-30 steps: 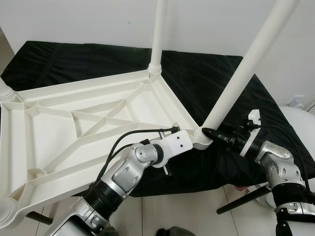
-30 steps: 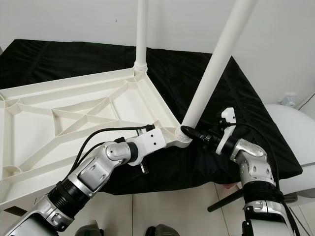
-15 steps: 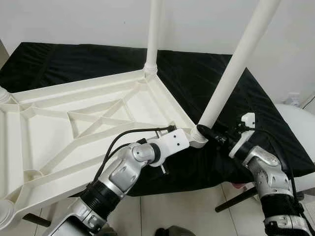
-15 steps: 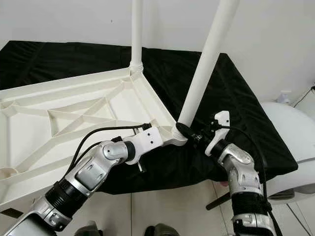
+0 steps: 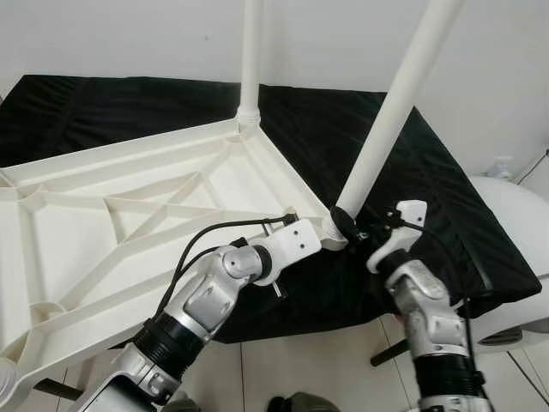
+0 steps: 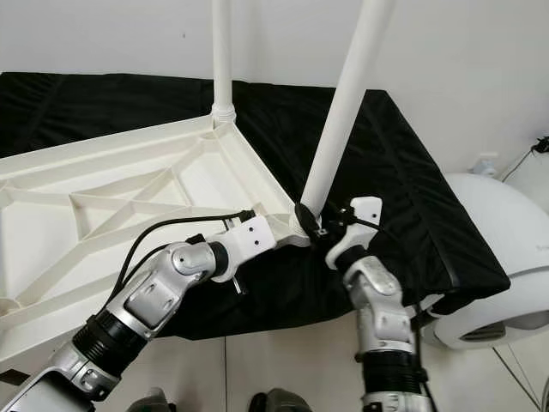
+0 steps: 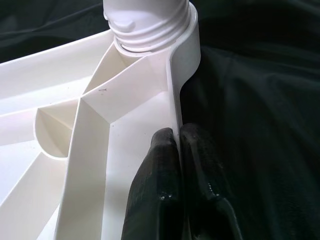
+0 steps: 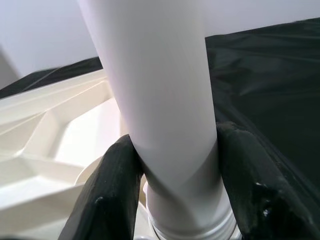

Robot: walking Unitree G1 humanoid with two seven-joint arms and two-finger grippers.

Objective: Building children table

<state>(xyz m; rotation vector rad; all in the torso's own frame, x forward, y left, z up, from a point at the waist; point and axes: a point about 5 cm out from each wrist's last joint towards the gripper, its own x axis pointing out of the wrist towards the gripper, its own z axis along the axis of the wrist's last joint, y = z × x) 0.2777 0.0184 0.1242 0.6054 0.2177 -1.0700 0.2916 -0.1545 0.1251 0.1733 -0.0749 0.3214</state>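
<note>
A white plastic children's table top (image 5: 111, 184) lies upside down on a black cloth, its ribbed underside up. Two white legs stand in its corner sockets: a far leg (image 5: 250, 60) and a near leg (image 5: 386, 116) that leans right. My left gripper (image 7: 177, 150) is shut on the table's side rim just below the near leg's socket (image 7: 150, 30). My right gripper (image 8: 175, 185) is shut around the near leg's base, one black finger (image 8: 117, 195) on each side of it.
The black cloth (image 5: 429, 163) covers a low surface that ends at the right and front. A white rounded object (image 5: 523, 223) sits to the right. Tiled floor (image 5: 326, 369) lies below the front edge. A white wall (image 5: 129, 34) stands behind.
The camera has shifted, so the scene sits further left. My right arm has swung from lying out to the right to standing more upright under the near leg's base.
</note>
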